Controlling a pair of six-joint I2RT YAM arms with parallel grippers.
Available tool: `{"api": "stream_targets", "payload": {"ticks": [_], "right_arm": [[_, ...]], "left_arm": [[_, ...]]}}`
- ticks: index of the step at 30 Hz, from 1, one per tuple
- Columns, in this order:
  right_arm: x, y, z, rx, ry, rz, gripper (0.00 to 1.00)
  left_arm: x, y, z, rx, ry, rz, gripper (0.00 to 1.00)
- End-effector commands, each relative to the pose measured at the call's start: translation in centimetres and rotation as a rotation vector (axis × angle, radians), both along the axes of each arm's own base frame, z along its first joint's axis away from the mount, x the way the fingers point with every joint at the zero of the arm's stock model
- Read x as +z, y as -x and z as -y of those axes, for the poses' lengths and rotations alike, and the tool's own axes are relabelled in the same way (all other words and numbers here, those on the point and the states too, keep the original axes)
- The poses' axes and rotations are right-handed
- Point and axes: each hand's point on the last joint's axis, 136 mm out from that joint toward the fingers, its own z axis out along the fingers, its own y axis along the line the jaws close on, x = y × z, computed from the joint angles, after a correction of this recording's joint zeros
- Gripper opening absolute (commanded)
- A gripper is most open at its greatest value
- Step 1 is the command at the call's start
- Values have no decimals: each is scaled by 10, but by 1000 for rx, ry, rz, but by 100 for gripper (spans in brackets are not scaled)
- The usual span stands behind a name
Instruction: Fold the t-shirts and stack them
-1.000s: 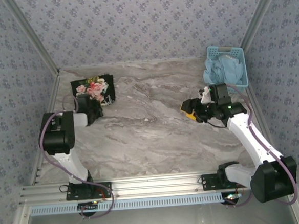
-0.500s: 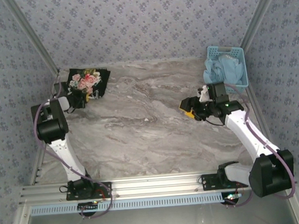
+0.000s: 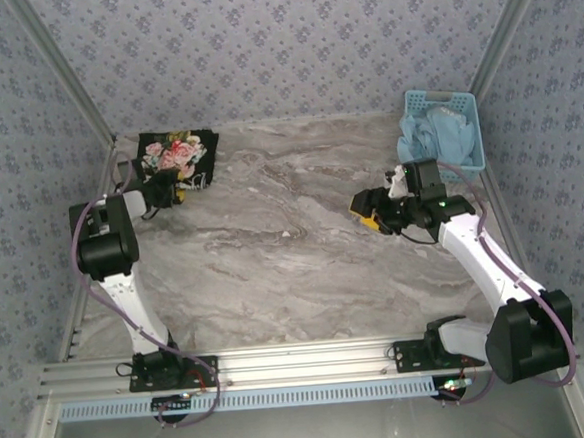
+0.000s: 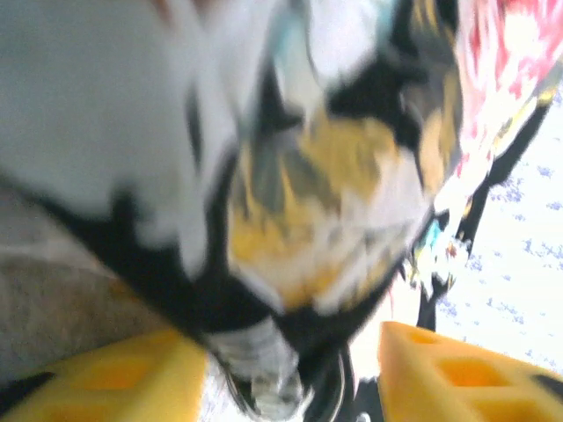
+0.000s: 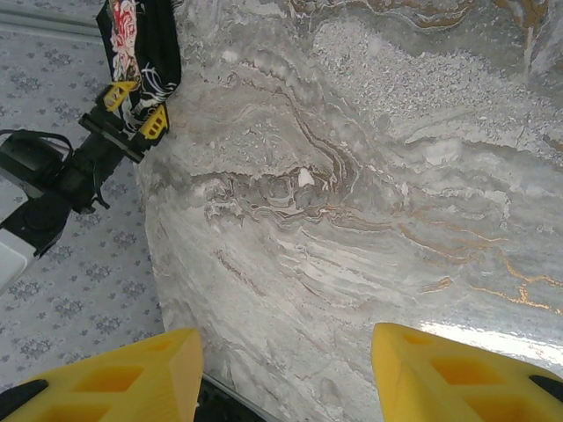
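Lying in the far left corner of the grey marble-patterned table [image 3: 304, 248], the folded black cloth t-shirt with pink roses [image 3: 175, 157] has its print upward and its longer side roughly along the back wall. The left gripper [image 3: 168, 194] is at the t-shirt's near edge. Its yellow fingers [image 4: 106, 378] are spread; they are blurred in the left wrist view but sharp in the right wrist view. The right gripper [image 3: 370, 212], well apart, hangs with spread fingers over bare table.

One black t-shirt [image 3: 176, 159] with a rose print lies on the one marble counter [image 3: 296, 269]. One blue basket [image 3: 461, 101] holds light blue cloth [image 3: 429, 139], too bunched to count its pieces. There are two yellow-fingered pincers: the left pincer [image 5: 136, 107] and the right pincer [image 5: 286, 350].
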Motion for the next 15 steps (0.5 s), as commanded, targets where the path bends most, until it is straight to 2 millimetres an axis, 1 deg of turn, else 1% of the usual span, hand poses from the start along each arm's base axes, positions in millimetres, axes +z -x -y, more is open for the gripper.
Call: {"api": "stream_targets", "payload": {"ticks": [1,2,3,4,5,6,8,10,12,14,15], "right_arm": [[19,-5,0,16,27,79,56],[22,-6,2,19,38,93,56],[25,-5,4,17,53,108,57],[28,-4,6,16,65,116,58],[29,-4,8,9,74,122,75],[33,-6,11,-7,83,140,100],[36,-9,20,-45,134,163,100],[35,-8,37,-93,226,181,100],[43,-12,56,-147,329,260,100],[55,-13,78,-228,439,330,100],[59,-13,89,-266,505,358,100]], "left_arm": [[22,28,11,-26,-25,-11,76],[34,35,10,-36,-52,5,89],[44,44,11,-58,-95,14,98],[57,56,11,-80,-142,21,98],[71,66,12,-102,-187,36,98],[84,78,12,-135,-251,45,98],[109,104,10,-183,-386,55,98],[135,129,6,-236,-551,76,98],[158,148,5,-251,-664,137,98],[175,171,-6,-208,-776,166,98],[177,183,-15,-168,-830,142,98]]}}
